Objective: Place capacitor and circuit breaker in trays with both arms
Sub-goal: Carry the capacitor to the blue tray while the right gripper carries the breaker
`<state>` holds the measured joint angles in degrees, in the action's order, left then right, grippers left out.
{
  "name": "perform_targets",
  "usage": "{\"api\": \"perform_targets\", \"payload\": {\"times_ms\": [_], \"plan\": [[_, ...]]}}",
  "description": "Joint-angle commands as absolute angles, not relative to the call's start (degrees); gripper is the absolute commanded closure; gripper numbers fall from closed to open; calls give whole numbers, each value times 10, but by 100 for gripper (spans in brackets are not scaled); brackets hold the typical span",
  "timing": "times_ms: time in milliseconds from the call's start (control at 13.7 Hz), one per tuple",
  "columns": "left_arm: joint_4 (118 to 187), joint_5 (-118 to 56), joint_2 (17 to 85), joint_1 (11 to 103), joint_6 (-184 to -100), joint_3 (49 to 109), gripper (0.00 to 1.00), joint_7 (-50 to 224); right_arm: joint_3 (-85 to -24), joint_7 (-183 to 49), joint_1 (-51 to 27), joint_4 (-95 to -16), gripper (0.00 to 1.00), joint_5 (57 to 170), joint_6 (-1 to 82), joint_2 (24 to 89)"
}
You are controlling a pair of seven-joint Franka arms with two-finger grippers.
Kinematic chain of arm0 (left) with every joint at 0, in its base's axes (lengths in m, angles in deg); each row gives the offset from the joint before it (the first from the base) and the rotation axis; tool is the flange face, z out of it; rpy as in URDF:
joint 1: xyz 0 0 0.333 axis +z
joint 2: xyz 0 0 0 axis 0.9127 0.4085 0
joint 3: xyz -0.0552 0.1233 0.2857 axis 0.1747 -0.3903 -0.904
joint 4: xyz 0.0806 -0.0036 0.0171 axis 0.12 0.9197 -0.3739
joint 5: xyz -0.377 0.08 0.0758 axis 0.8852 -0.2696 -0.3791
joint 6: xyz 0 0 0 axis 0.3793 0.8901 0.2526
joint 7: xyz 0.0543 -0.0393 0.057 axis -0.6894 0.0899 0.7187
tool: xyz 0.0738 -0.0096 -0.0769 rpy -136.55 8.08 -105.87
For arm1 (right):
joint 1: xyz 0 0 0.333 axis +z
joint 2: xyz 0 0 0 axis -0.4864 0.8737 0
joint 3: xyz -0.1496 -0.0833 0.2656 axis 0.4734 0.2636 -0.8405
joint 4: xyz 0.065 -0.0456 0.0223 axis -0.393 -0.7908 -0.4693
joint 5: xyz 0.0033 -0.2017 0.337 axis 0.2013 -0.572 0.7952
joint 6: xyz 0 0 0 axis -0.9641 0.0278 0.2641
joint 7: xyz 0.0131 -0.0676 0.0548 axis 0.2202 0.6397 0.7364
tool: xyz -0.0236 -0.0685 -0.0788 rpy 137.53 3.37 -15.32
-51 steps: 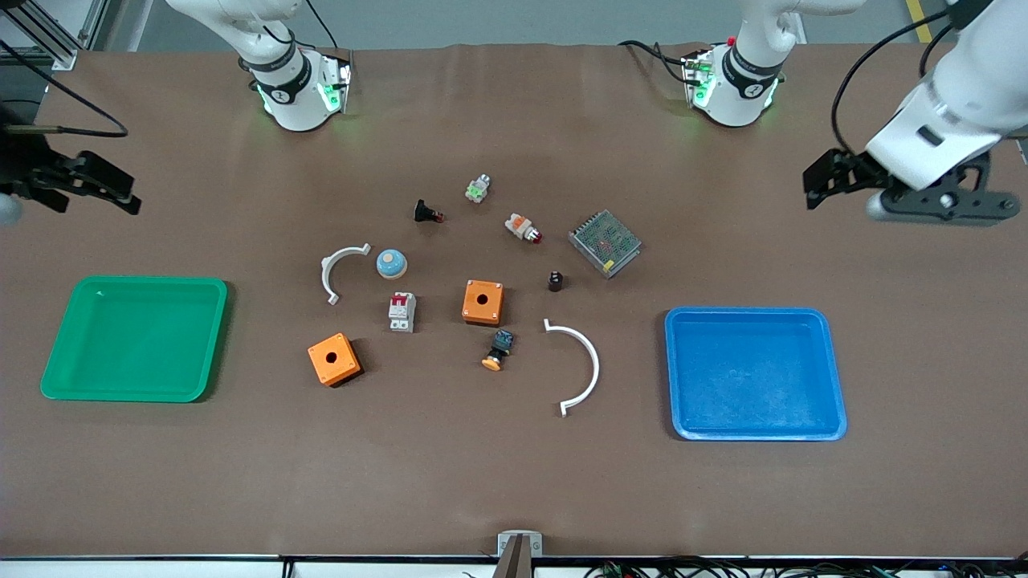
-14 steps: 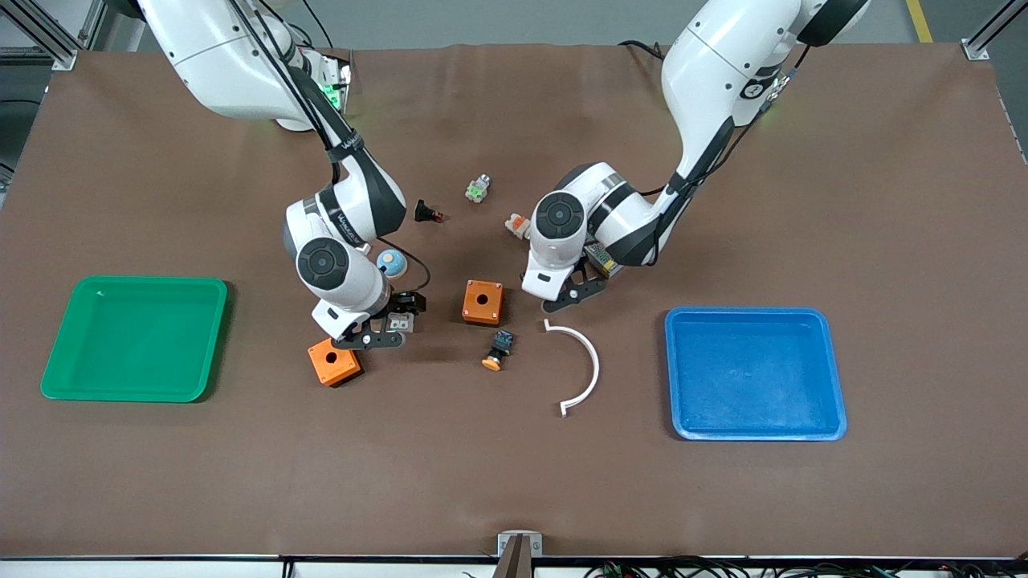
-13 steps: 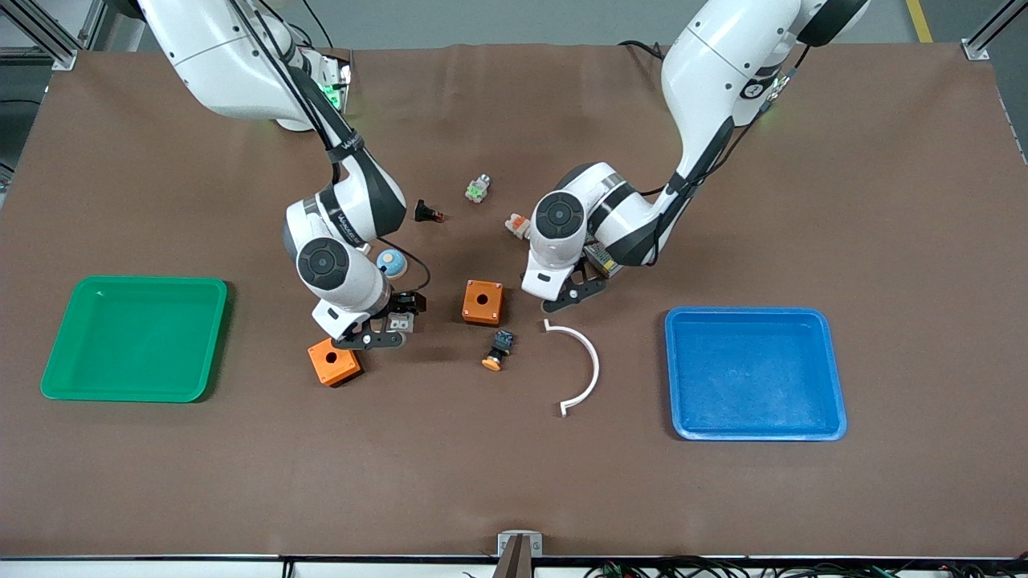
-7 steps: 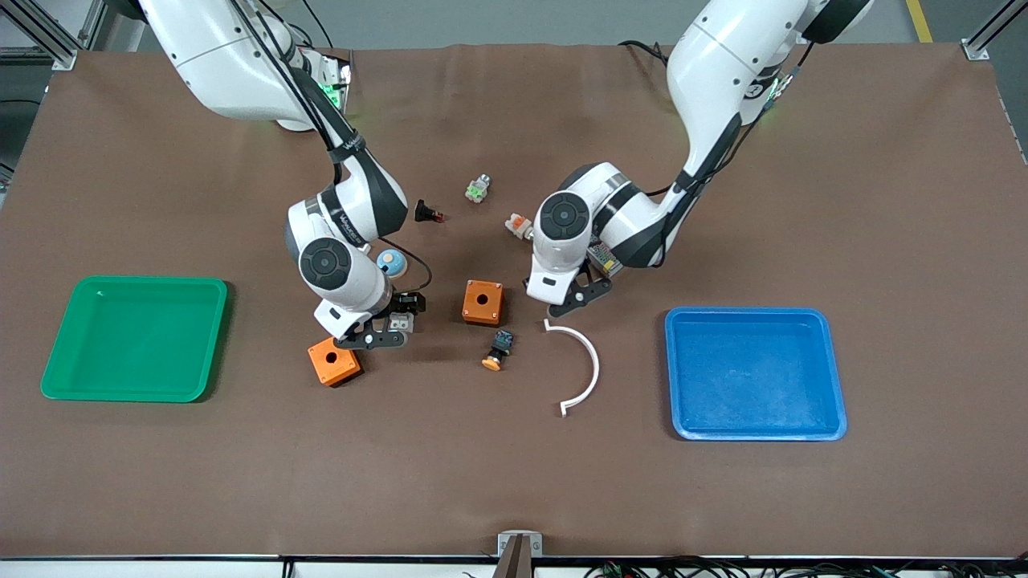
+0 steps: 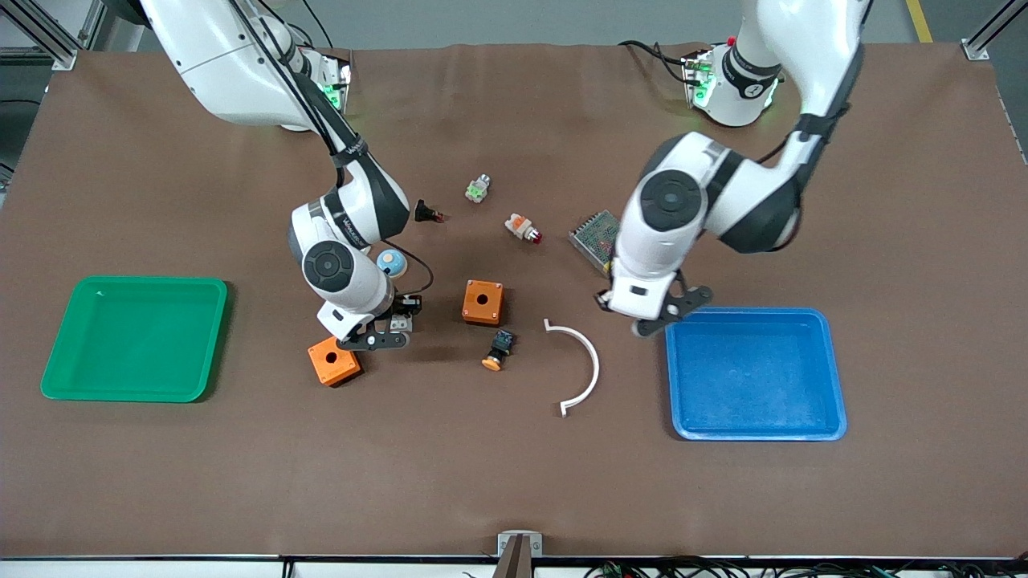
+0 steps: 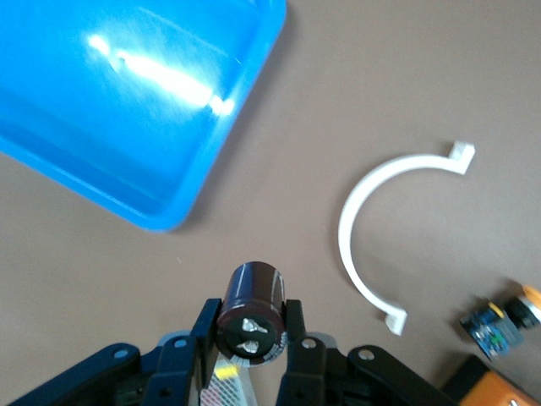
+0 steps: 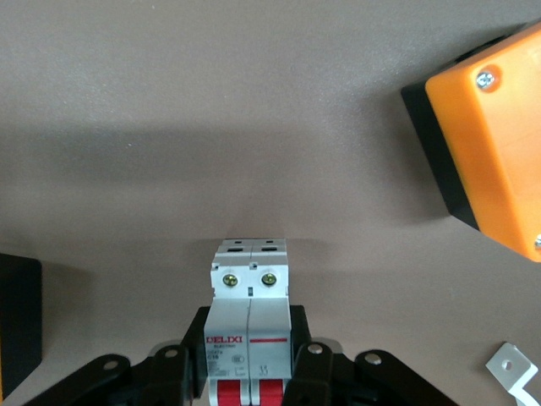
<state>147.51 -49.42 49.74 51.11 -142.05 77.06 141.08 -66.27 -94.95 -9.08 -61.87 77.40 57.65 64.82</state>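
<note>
The capacitor (image 6: pixel 251 312), a dark maroon cylinder with a silvery end, is being carried in the air by the left gripper (image 5: pixel 654 309), which in the front view is hanging over bare table just beside the blue tray (image 5: pixel 831 377), at the tray's corner nearest the table's middle; the part itself is hidden there by the arm. In the same view the right gripper (image 5: pixel 384 323) is sitting low near the middle of the table, toward the right arm's end, with the circuit breaker (image 5: pixel 399 323) showing as a pale block at its tip, just beside an orange box (image 5: pixel 333 360) and near a second orange box (image 5: pixel 483 301). A green tray (image 5: pixel 56 365) is lying toward the right arm's end of the table, and a white curved clip (image 5: pixel 585 365) is lying between the second orange box and the blue tray (image 6: pixel 127 110). In the left wrist view both black fingers (image 6: pixel 205 326) are pressing the sides of the capacitor, with the tray's corner and the white curved clip (image 6: pixel 363 245) below it. In the right wrist view the right gripper (image 7: pixel 249 355) is clamping the white-grey circuit breaker (image 7: pixel 248 321) on both sides, its two red levers lying at the gripper end; whether the breaker is touching the table cannot be told.
</note>
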Motion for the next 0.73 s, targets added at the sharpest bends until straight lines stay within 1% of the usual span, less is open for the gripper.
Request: {"api": "perform_targets", "payload": {"times_ms": [0, 146, 292, 438, 657], "plan": [[1481, -504, 485, 556, -1404, 774, 100, 1349, -665, -944, -92, -608, 77, 778, 571, 653], [1482, -504, 483, 592, -1378, 774, 100, 1298, -665, -943, -94, -606, 78, 778, 563, 645], [1486, -505, 485, 616, -1376, 774, 100, 1273, -664, -943, -99, -599, 78, 778, 527, 622], [1486, -507, 498, 640, -1378, 772, 100, 1248, -663, -943, -109, -589, 78, 778, 476, 593], [1491, -525, 526, 677, -1397, 773, 100, 1238, -662, -909, -155, -569, 78, 776, 385, 543]]}}
